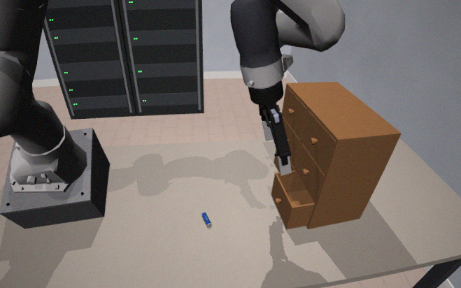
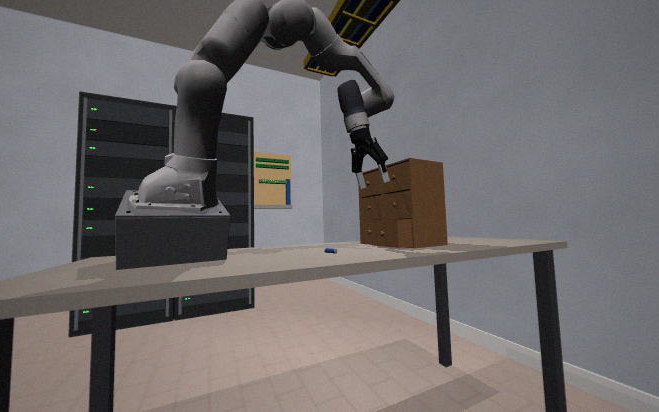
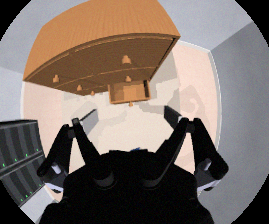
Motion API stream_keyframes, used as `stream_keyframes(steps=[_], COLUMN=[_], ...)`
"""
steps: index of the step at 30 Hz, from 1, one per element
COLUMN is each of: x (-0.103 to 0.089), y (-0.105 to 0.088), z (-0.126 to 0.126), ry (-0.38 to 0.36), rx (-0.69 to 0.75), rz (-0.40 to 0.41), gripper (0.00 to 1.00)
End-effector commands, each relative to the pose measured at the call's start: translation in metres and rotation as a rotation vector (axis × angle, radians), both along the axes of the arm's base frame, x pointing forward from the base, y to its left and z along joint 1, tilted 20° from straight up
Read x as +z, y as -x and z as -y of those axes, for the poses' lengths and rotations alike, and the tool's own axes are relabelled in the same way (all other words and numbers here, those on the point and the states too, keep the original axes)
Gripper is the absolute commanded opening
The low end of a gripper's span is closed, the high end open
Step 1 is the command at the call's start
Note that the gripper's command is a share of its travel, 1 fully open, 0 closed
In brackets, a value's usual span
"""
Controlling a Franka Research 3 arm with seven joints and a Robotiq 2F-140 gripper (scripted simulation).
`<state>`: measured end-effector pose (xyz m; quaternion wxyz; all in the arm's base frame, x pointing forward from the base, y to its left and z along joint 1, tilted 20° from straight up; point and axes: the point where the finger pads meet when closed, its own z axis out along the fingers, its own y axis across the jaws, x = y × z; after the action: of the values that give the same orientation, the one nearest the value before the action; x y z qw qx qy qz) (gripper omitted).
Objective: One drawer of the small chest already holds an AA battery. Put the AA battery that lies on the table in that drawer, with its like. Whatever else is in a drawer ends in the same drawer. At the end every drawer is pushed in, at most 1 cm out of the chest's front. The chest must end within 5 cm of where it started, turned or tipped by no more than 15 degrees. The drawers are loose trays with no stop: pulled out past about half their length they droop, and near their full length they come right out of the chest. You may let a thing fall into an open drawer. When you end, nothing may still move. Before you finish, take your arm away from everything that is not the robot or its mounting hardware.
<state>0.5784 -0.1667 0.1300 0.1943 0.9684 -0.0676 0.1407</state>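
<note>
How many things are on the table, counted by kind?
Blue battery: 1
Wooden chest: 1
Grey robot base block: 1
Total: 3

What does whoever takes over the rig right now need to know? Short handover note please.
Gripper: the black two-finger gripper is open and holds nothing; it hangs in front of the upper drawers of the small brown wooden chest.
Things: the blue AA battery lies on the beige table, apart from the chest. The bottom drawer nearest the front table edge is pulled partly out; what shows of its inside looks bare. The other drawers look pushed in.
Done: one drawer opened, no battery seen in it.
Left: find the drawer with the other battery, put the blue one in, push every drawer in.
</note>
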Motion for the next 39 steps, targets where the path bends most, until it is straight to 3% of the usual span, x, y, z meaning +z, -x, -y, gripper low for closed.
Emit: stream_keyframes(steps=[1,7,39], x=[-0.0100,-0.0164,-0.0166], y=[-0.0298,-0.0367,-0.0368], z=[0.0020,0.0052,0.0053], ry=[-0.002,0.002,0.002], rx=[-0.062,-0.064,-0.064], rz=[0.160,0.193,0.194], gripper=[1.00,1.00,1.00])
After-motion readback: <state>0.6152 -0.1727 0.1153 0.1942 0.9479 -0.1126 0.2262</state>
